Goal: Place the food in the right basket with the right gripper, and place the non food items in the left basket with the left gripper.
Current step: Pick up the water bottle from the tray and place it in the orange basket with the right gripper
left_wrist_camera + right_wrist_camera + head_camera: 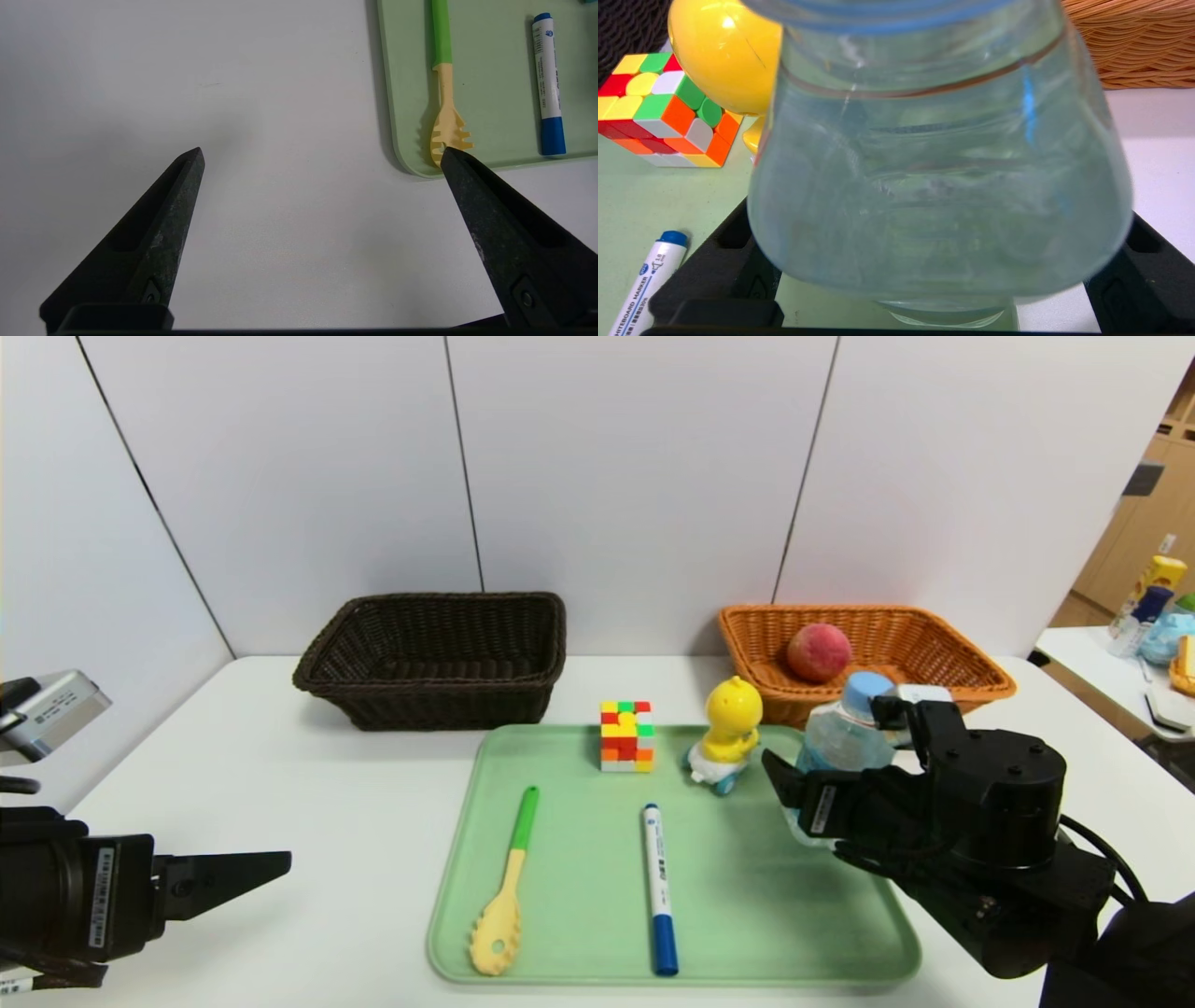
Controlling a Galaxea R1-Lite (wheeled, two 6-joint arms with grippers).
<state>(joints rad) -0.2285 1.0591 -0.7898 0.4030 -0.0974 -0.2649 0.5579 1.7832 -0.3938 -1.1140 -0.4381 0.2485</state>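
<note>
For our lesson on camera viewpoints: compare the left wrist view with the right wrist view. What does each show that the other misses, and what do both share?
Only the left wrist view shows the pasta spoon and the left gripper, open above bare table.

Only the right wrist view shows the water bottle between the right gripper's fingers, plus the puzzle cube, duck toy and orange basket.

Both show the marker and green tray.

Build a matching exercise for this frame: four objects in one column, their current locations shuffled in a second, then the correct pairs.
Objects:
1. peach
2. water bottle
3. pasta spoon
4. puzzle cube

Locations:
A. near-left part of the green tray
B. between the right gripper fingers
C. inside the orange basket
D. far part of the tray, beside the yellow duck toy

Pairs: 1-C, 2-B, 3-A, 4-D
</note>
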